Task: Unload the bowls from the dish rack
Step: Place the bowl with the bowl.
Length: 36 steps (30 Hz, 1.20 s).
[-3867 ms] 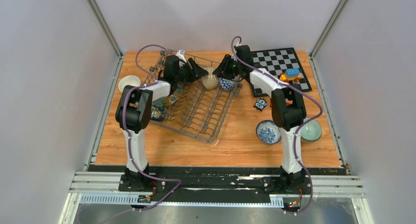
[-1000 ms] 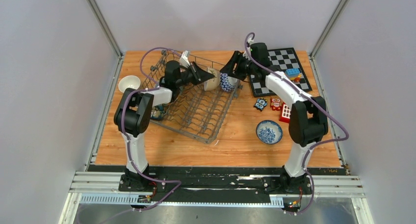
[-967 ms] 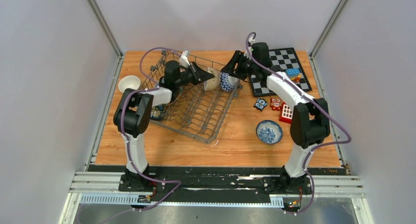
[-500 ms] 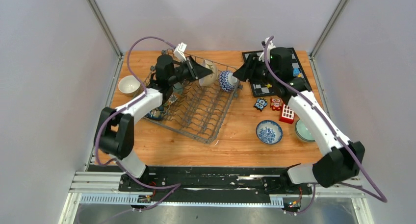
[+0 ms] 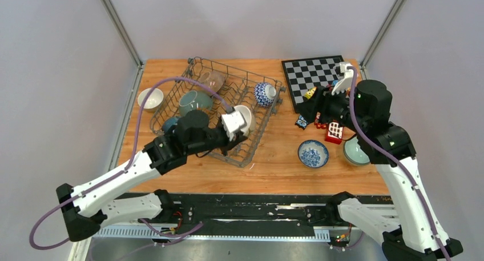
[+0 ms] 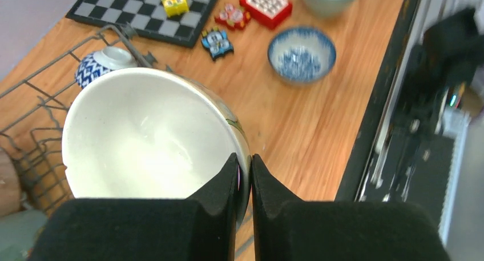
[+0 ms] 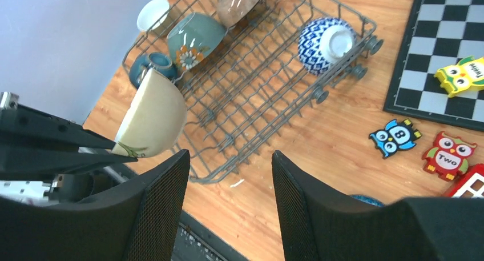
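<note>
A white bowl (image 5: 150,98) is sitting upright on the table (image 5: 274,172) at the far left, just beside the rack (image 5: 231,95). The rack is lying askew on the table's left half. Inside it, a navy cup (image 5: 169,124) is resting at the left end, a teal bowl (image 5: 194,101) is leaning on its side next to the cup, and a pinkish bowl (image 5: 212,80) is lying by the far wall.

The left gripper (image 6: 245,158) is reaching in from the near left and pinching the rim of a cream bowl (image 6: 142,135). One finger is inside and one outside, the jaws all but together on the thin wall. That bowl is hanging tilted over the rack's near part, its hollow turned toward the arm. Whether it is touching the tines I cannot tell. At the rack's far right corner a zigzag bowl (image 5: 263,93) is lying on its side, its white foot showing.

Right of the rack, a chessboard (image 5: 311,75) is lying at the back, with a yellow owl (image 5: 310,93) standing on its near left part. The right gripper (image 7: 228,158) is hovering above the board's near edge, its fingers standing wide apart with nothing between them. Under it, a blue owl tile (image 5: 301,122) and a red block (image 5: 334,132) are lying on the wood. Nearer the front, a blue bowl (image 5: 313,153) is sitting upright. A green bowl (image 5: 355,152) is sitting just to its right, partly hidden by the right arm.
</note>
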Motion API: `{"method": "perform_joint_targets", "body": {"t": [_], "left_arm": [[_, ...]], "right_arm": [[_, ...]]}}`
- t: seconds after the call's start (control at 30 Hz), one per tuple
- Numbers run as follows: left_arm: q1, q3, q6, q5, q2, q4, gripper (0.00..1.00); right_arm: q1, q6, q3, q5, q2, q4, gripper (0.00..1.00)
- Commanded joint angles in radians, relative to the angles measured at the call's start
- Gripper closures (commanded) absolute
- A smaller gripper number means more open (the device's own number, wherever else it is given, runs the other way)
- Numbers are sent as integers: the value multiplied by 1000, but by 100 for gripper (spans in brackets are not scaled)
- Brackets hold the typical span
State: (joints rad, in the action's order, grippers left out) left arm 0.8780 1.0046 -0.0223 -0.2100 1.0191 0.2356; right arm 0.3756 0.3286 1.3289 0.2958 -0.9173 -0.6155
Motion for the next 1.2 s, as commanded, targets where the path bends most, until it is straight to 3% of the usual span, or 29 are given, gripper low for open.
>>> {"method": "perform_joint_targets", "body": {"t": [0.0, 0.2, 0.37, 0.57, 0.8, 1.03, 1.17], "left_arm": [[160, -30, -359, 265, -67, 150, 100], [338, -26, -587, 490, -48, 254, 100], [426, -33, -708, 614, -5, 288, 100], [464, -81, -823, 551, -23, 336, 100], [472, -102, -869, 331, -62, 476, 100], [475, -110, -926, 170, -124, 505, 100], [488, -112, -952, 147, -129, 538, 100]], "right_arm": [[13, -48, 59, 95, -5, -138, 41], [115, -92, 120, 102, -99, -230, 43], [345, -137, 204, -142, -192, -303, 42], [497, -159, 265, -212, -312, -321, 41], [619, -200, 338, -367, -448, -371, 41], [672, -228, 365, -352, -525, -413, 42], [700, -236, 364, -267, -543, -411, 42]]}}
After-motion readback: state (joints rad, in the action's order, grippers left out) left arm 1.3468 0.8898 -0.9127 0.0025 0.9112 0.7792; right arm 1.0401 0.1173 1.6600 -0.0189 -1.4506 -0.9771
